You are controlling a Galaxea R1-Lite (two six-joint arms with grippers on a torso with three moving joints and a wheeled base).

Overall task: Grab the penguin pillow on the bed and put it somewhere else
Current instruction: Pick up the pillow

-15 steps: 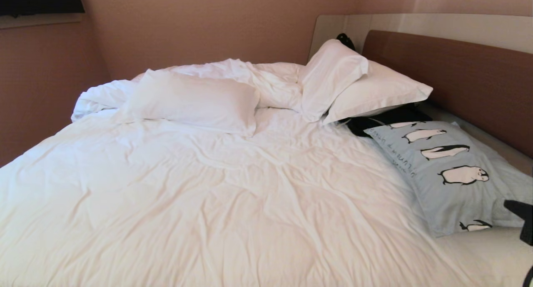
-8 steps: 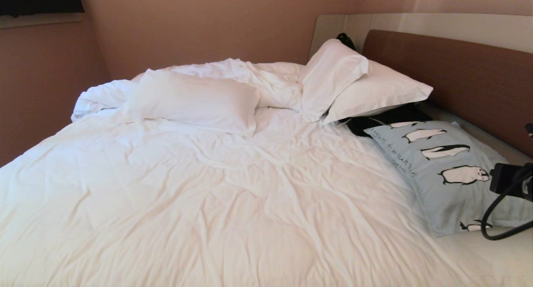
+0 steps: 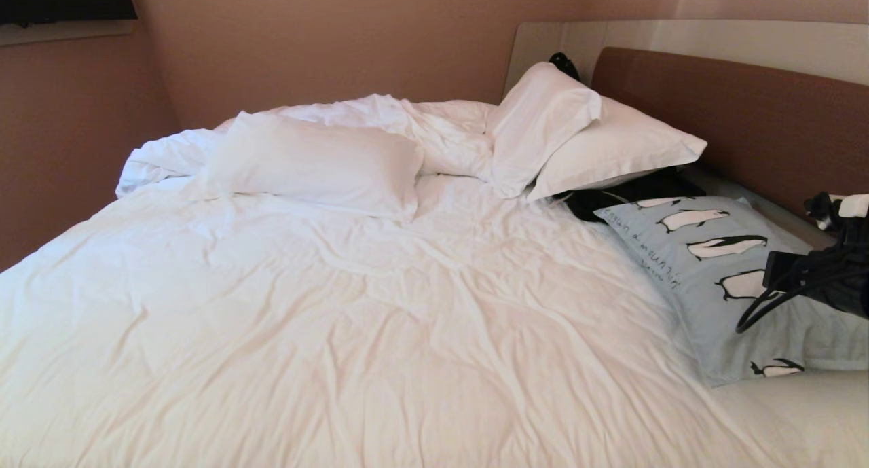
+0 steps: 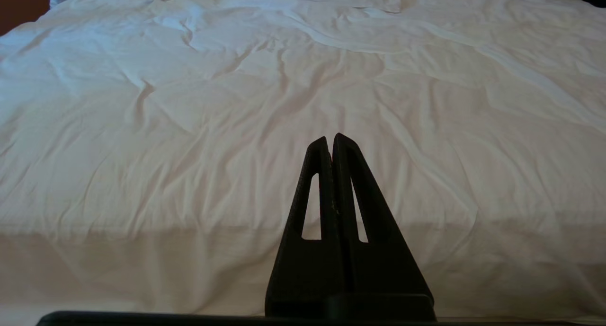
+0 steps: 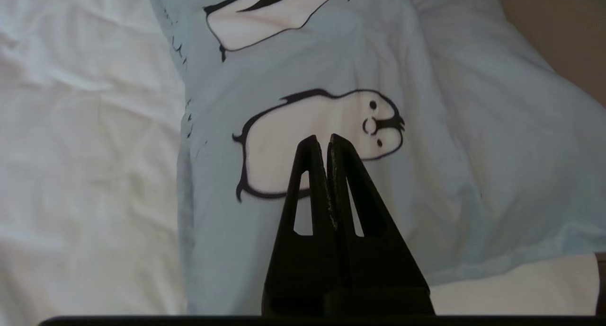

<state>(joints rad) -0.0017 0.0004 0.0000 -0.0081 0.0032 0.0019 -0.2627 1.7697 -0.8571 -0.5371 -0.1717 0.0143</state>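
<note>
The penguin pillow [image 3: 679, 298] is light blue with black-and-white penguins and lies on the right side of the bed [image 3: 339, 305], beside the headboard. My right arm [image 3: 825, 278] reaches in from the right edge and hangs over the pillow's right half. In the right wrist view the right gripper [image 5: 322, 139] is shut and empty, pointing down at a penguin print on the pillow [image 5: 426, 127], apart from the fabric. The left gripper [image 4: 330, 139] is shut and empty, parked over the wrinkled white duvet [image 4: 189, 127] near the bed's front edge.
One white pillow [image 3: 319, 162] lies at the bed's far left and two more [image 3: 577, 142] lean against the brown headboard [image 3: 747, 115]. A black item [image 3: 611, 196] lies between those pillows and the penguin pillow. Walls close in on the left and behind.
My right arm has moved inward from the lower right corner of the head view, over the penguin pillow. The pillow and bedding have not moved.
</note>
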